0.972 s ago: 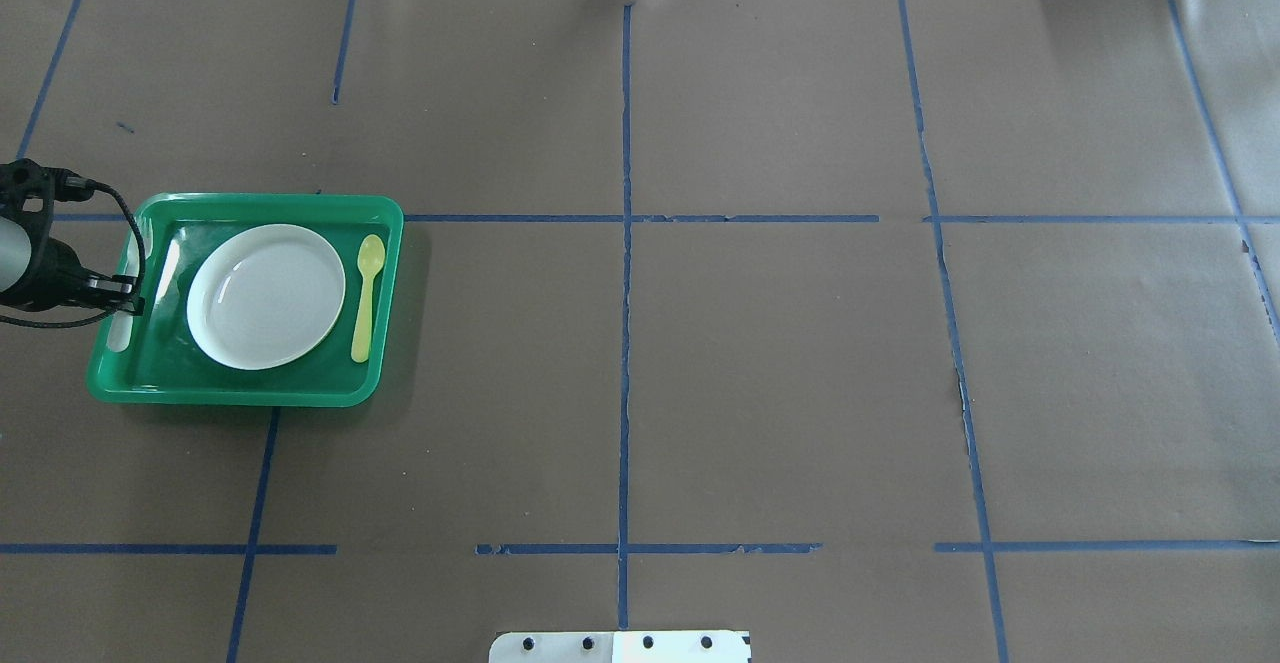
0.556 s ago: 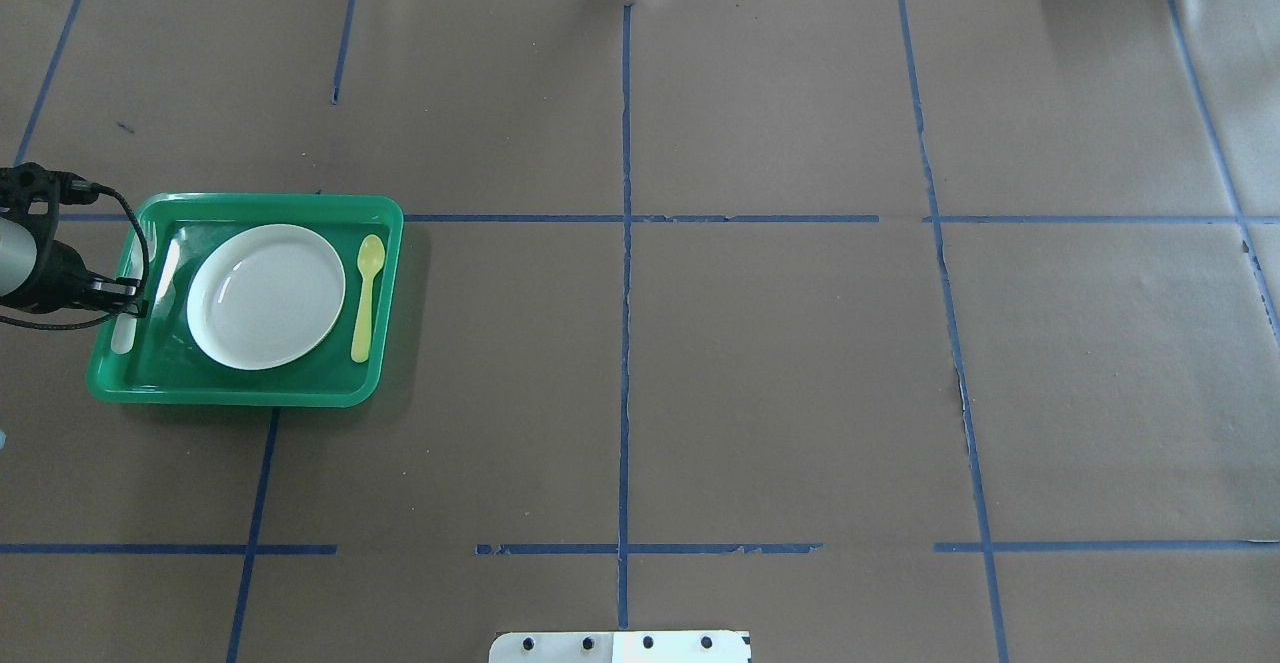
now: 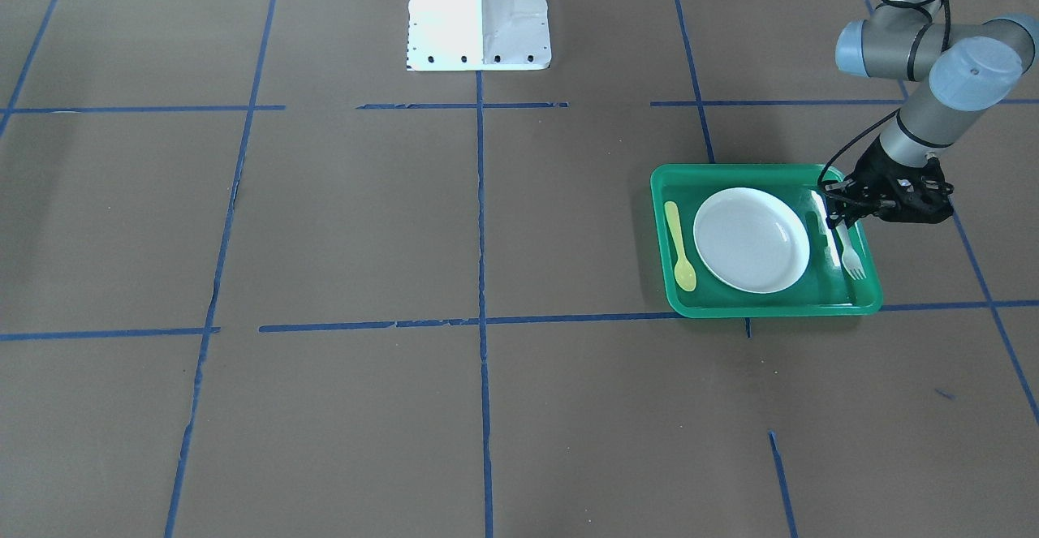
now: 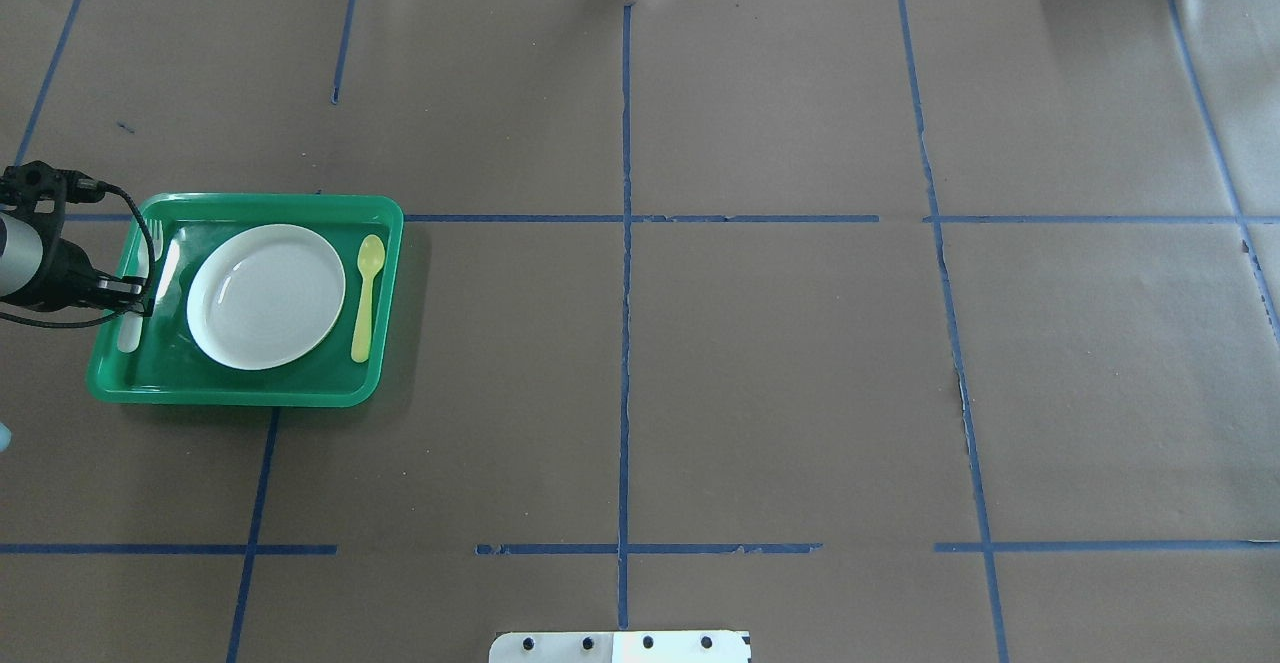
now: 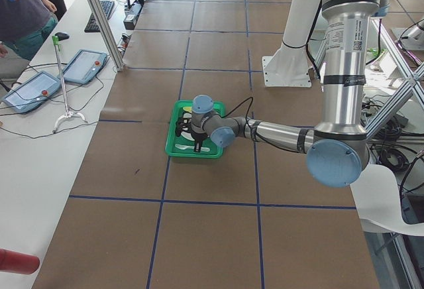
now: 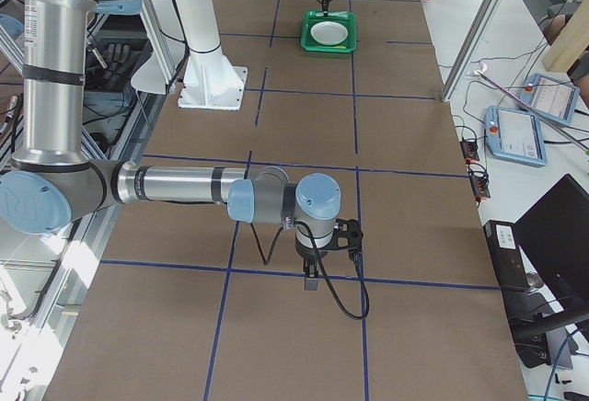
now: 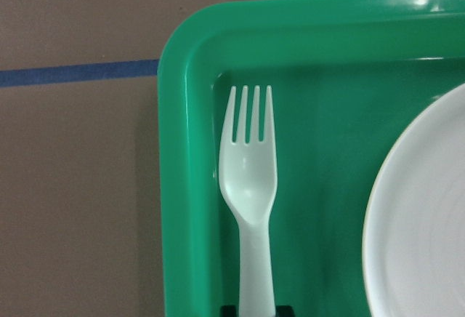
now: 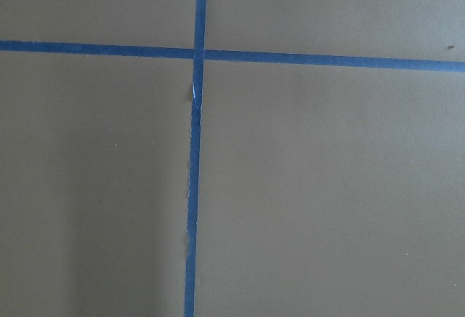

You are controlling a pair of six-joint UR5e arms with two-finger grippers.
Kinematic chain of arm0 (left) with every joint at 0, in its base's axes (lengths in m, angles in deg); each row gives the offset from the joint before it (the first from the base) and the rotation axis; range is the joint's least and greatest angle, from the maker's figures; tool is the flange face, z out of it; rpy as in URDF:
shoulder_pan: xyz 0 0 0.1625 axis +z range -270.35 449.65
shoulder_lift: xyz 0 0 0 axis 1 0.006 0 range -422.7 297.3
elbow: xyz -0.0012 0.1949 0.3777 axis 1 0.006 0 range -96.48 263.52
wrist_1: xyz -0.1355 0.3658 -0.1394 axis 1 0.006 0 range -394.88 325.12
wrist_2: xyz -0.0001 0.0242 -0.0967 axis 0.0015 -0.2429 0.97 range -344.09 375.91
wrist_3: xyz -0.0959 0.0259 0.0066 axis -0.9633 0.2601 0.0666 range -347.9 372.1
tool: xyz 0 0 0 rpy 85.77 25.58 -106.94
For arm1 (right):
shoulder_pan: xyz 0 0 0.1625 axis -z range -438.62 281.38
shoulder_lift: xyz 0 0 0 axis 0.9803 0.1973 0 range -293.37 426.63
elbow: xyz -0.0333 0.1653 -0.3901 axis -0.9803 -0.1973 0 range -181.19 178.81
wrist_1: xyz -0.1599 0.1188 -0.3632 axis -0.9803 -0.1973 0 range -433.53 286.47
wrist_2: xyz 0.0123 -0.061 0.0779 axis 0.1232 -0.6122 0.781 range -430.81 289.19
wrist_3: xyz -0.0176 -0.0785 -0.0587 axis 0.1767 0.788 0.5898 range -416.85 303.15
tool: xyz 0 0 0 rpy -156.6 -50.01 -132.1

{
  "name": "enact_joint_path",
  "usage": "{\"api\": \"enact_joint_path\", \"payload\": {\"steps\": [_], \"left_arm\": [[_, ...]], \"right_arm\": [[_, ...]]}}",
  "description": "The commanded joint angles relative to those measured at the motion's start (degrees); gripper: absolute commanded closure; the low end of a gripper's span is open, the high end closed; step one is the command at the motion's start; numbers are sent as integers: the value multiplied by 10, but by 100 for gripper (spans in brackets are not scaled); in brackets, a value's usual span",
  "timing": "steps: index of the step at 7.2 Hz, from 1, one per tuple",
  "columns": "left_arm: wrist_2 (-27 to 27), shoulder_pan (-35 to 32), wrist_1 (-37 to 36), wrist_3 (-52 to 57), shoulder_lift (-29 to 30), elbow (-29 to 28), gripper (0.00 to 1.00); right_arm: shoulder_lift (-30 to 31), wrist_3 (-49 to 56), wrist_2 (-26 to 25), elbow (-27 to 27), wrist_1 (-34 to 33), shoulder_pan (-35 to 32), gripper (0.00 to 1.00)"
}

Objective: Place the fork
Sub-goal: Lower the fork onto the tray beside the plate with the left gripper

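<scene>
The pale fork (image 7: 251, 186) lies flat along the left side of the green tray (image 7: 182, 186), tines pointing away from me, between the tray wall and the white plate (image 7: 429, 244). My left gripper (image 7: 258, 310) is shut on the fork's handle, with a fingertip on each side. In the overhead view the left gripper (image 4: 135, 301) is over the tray's (image 4: 240, 395) left edge and the fork (image 4: 128, 331) shows under it. From the front, the left gripper (image 3: 836, 215) holds the fork (image 3: 848, 252). My right gripper (image 6: 311, 283) hovers over bare table far away; I cannot tell if it is open or shut.
A yellow spoon (image 4: 366, 293) lies in the tray to the right of the plate (image 4: 265, 295). The robot's white base (image 3: 477, 10) stands at the table's middle edge. Blue tape lines cross the brown table cover.
My left gripper has shifted slightly with the fork. The fork's tines now show near the tray's far left corner. The plate and spoon have not moved.
</scene>
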Motion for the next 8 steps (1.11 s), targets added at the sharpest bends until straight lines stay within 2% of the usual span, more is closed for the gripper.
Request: {"api": "enact_joint_path", "payload": {"steps": [1, 2, 4, 5, 6, 8], "left_arm": [[1, 0, 0, 0, 3, -4, 29], [1, 0, 0, 2, 3, -6, 1], [2, -3, -1, 2, 2, 10, 1], [12, -8, -9, 7, -5, 37, 1], [53, -39, -11, 10, -7, 50, 1], [73, -111, -36, 73, -7, 82, 0]], "right_arm": [[0, 0, 0, 0, 0, 0, 0], [0, 0, 0, 0, 0, 0, 0], [0, -1, 0, 0, 0, 0, 0], [0, -1, 0, 0, 0, 0, 0], [0, 0, 0, 0, 0, 0, 0], [0, 0, 0, 0, 0, 0, 0]]}}
